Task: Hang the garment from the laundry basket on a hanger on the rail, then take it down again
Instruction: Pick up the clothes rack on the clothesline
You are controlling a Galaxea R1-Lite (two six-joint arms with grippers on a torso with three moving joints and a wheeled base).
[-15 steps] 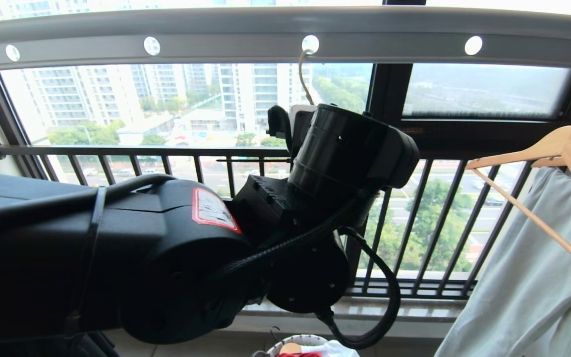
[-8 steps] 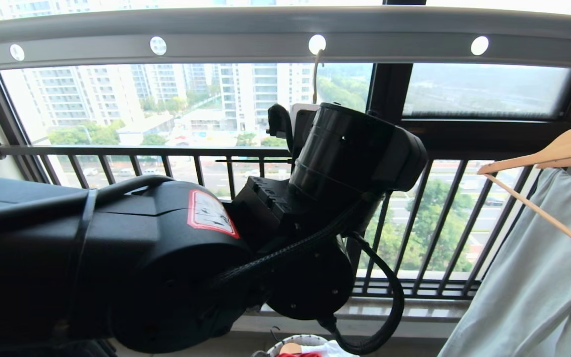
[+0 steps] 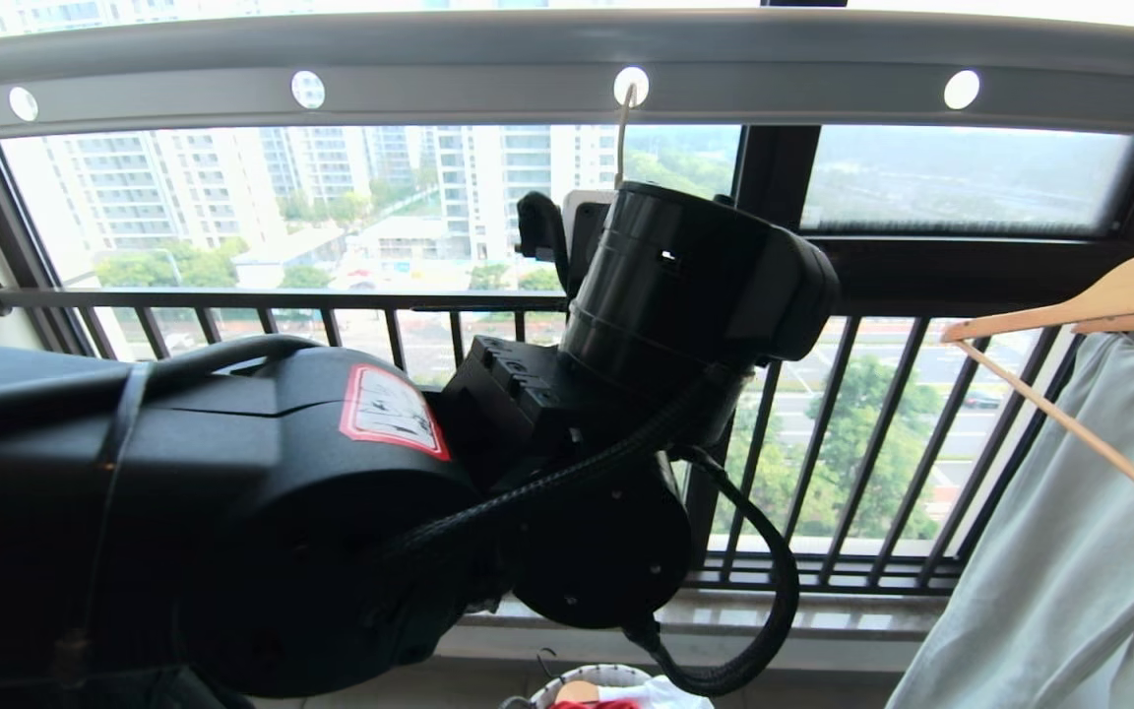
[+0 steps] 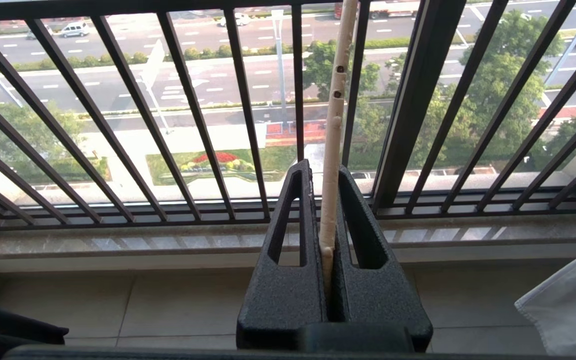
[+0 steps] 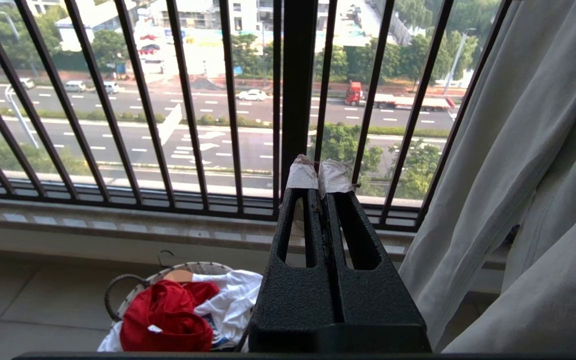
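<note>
- The rail [image 3: 488,74] is spanning the whole top of the head view, with 4 round holes showing; the hanger's hook is sitting in the 3rd hole from the left.
- The railing [image 3: 262,300] is running across the window behind the arm, its bars closing off the far side above the sill.
- The left arm is filling the lower left and middle of the head view, reaching up toward the rail and leaving open air above it and to its right.
- A grey-green garment [image 3: 1059,551] is hanging on a wood hanger [image 3: 1108,295] at the right edge, well apart from the arm.
- The left gripper [image 4: 329,172] is pinching the hanger [image 4: 333,130] by its neck, fingers pressed against it on both sides.
- The right gripper [image 5: 319,177] is sitting low near the sill, fingers pressed together on nothing, just beside the hanging grey-green cloth.
- The basket [image 5: 118,295] is standing on the floor tiles below the sill.
- The T-shirt [image 5: 168,315] is lying bunched in the basket, touching white cloth [image 5: 233,295].
</note>
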